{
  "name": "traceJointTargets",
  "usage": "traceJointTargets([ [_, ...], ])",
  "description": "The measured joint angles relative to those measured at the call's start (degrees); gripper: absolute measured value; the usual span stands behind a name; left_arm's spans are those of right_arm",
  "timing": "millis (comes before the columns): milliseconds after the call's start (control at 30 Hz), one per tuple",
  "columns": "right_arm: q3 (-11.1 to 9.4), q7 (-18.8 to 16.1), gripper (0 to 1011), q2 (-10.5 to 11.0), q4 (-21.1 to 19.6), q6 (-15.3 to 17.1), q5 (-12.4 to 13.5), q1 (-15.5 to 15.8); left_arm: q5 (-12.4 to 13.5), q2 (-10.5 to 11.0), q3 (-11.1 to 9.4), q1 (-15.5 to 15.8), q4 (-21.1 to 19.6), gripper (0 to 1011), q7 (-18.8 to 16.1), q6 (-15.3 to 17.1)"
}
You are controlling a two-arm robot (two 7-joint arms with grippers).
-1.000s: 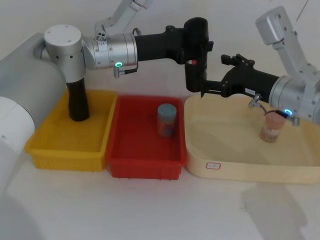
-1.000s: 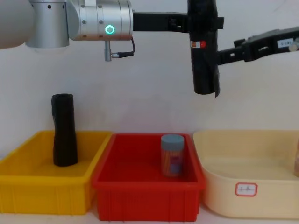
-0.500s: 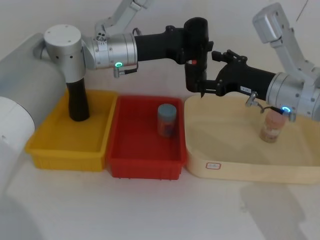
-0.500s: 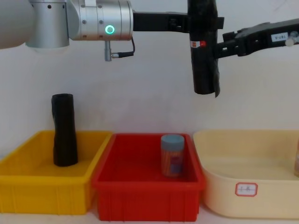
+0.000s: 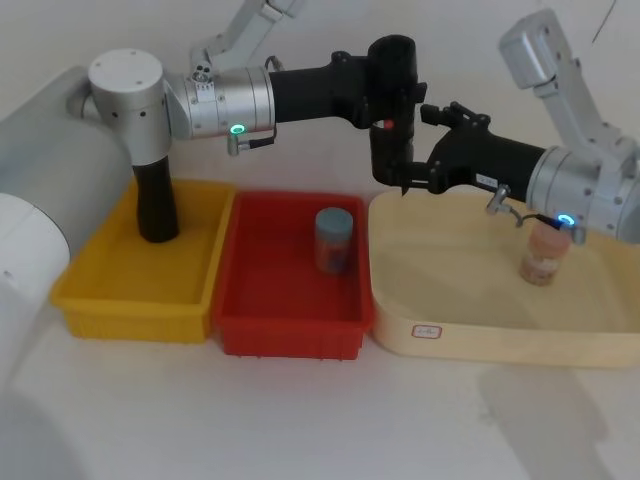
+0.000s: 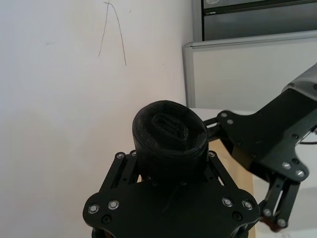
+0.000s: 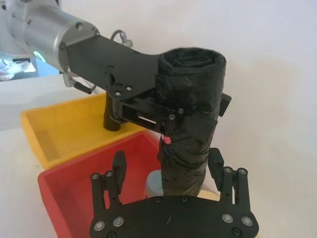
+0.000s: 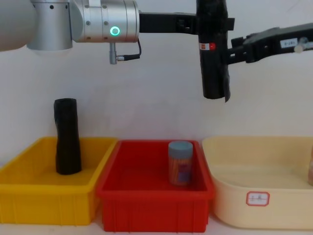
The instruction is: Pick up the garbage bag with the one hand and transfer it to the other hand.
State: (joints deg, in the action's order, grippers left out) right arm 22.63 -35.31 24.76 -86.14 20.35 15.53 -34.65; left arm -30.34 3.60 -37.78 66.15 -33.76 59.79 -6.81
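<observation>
Garbage bag point(image 8: 213, 58) top beyond chest view's edge

The garbage bag point(image 8: 213, 58) is a black roll with a small red sticker, standing upright, high above the bins

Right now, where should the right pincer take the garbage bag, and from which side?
Judging from the pose: grip the lower half of the garbage bag, below the red sticker. The roll hangs upright, the left pincer clamps its upper part, and the bottom is free. The right pincer already comes from the robot's right with open fingers either side of the roll; close there, across its round width.
</observation>
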Motion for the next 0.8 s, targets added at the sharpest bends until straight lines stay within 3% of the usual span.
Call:
traceJointTargets([
  [800, 2.79, 4.22, 1001, -3.95, 6.35, -0.77, -1.30, -2.98, 0.00, 0.00, 0.00, 0.00, 0.00, 390, 0.00, 0.00],
])
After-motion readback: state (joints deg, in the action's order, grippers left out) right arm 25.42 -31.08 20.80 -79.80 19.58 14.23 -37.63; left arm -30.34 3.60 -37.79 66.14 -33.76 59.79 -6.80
